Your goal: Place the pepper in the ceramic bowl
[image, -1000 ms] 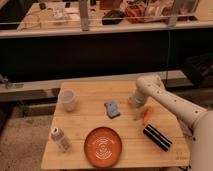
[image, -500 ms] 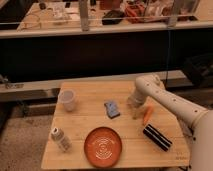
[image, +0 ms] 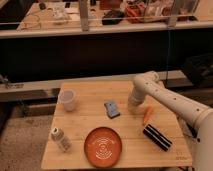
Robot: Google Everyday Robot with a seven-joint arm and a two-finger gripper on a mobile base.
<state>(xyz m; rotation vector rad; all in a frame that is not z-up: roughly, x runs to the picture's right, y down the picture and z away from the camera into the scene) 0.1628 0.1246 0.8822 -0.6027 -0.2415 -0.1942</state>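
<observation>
Wooden slats form the table, with a dim, cluttered counter beyond. Only part of the white arm shows, cut off at the right edge. Its gripper points down at the table's far right, fingers together, tips hard to make out; whether it touches the pepper is unclear. That pepper, slim, orange and tapered, lies just right of it. One ceramic bowl sits near centre, with one white cup, one blue object, one shaker bottle and one black ribbed bar.
</observation>
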